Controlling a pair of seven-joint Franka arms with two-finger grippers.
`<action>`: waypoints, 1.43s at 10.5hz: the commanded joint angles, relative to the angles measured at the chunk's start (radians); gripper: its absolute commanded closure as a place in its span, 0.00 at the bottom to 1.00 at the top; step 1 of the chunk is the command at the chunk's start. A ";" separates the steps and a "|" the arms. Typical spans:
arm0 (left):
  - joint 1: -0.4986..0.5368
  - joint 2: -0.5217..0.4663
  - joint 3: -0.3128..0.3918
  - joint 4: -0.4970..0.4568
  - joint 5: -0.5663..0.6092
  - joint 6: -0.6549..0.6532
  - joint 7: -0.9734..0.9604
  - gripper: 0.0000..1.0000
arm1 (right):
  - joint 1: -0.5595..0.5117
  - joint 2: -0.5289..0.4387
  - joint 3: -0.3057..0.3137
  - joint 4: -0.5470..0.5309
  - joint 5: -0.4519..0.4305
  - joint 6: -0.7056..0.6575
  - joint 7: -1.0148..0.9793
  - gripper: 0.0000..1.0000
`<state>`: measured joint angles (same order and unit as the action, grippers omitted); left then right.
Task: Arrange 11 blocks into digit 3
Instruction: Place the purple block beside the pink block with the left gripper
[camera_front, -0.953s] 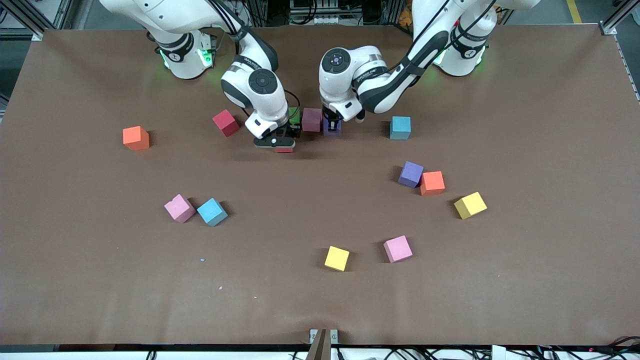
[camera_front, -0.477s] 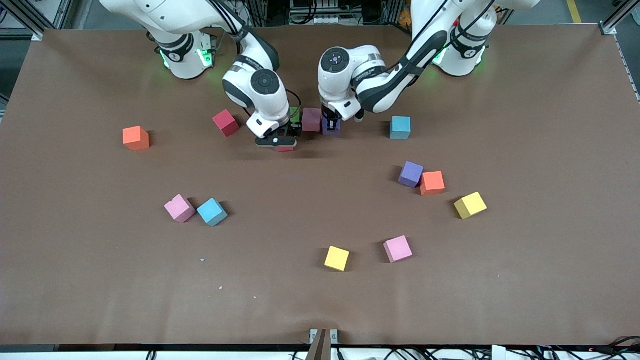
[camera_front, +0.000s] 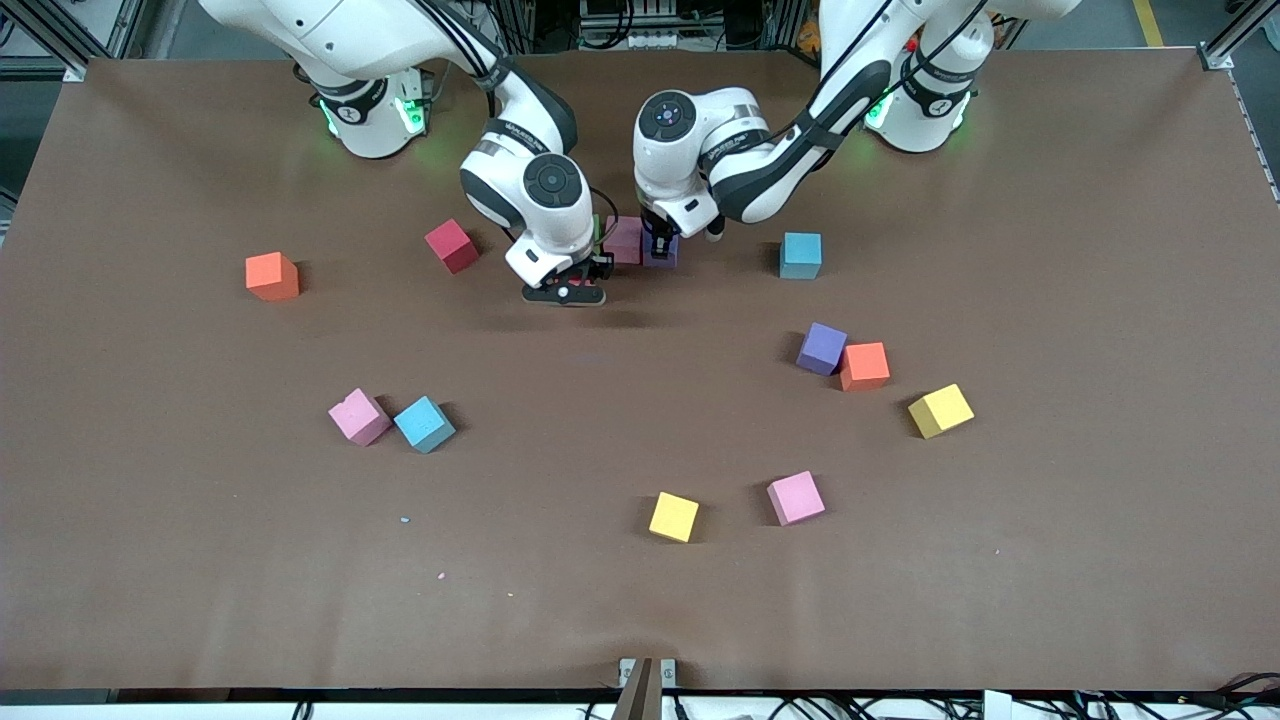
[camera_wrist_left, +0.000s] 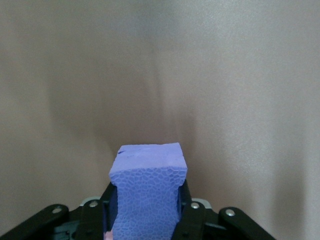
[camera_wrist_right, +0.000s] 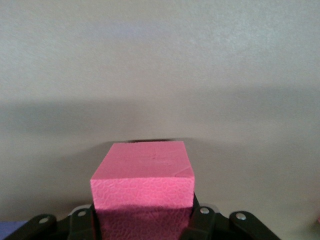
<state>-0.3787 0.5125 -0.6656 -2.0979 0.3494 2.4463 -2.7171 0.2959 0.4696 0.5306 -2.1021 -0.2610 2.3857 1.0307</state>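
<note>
Brown surface (camera_front: 640, 600) with scattered blocks: near the bases, left tool (camera_wrist_left: 147, 220) clamps a purple block (camera_wrist_left: 147, 197) and right tool (camera_wrist_right: 142, 220) clamps a pink block (camera_wrist_right: 142, 185), close enough that they could collide.

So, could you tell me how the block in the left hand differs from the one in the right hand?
The left hand is shut on a purple block; the right hand is shut on a pink block. The purple block looks squeezed narrower between the fingers, while the pink block keeps square edges. Both are foam cubes with a pebbled texture, each gripped by its sides.
</note>
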 joint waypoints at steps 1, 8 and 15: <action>-0.002 0.023 -0.009 0.002 0.036 0.007 -0.056 0.81 | -0.004 0.017 0.025 0.022 0.019 -0.010 -0.014 0.94; -0.015 0.049 -0.008 0.038 0.031 0.026 -0.056 0.81 | 0.029 -0.014 0.025 -0.091 0.028 0.107 -0.066 0.97; -0.016 0.055 -0.008 0.058 0.031 0.026 -0.055 0.80 | 0.006 -0.041 0.023 -0.110 0.020 0.092 -0.128 0.97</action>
<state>-0.3921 0.5503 -0.6672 -2.0535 0.3494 2.4621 -2.7171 0.3243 0.4728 0.5507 -2.1834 -0.2536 2.4824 0.9448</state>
